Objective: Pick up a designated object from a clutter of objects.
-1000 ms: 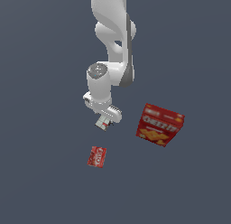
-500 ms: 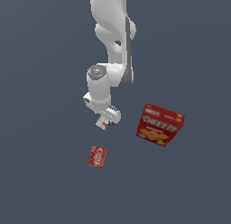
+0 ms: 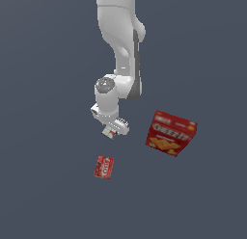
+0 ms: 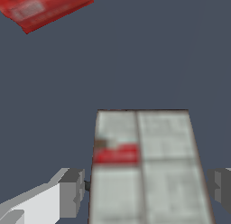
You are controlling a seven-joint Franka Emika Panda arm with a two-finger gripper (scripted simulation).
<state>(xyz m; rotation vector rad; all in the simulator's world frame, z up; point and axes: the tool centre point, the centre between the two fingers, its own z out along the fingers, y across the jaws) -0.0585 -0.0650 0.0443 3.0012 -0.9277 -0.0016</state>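
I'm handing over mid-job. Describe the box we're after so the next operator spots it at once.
Follow the white arm down to its end effector: the small whitish-grey box sits between its fingers. Pale square panels and one small red mark set it apart from the all-red cracker box and flat red packet.

The white arm reaches steeply down, its hand [image 3: 112, 132] with fingers [image 4: 71, 191] closed in on the small box, one each side.

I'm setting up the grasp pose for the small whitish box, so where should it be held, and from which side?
Grip the small whitish box across its narrow width, on the two long side edges, coming straight down onto its broad panelled face. The wrist view shows the hand already astride it that way, one finger beside each long edge. Whether the fingers touch it is unclear.
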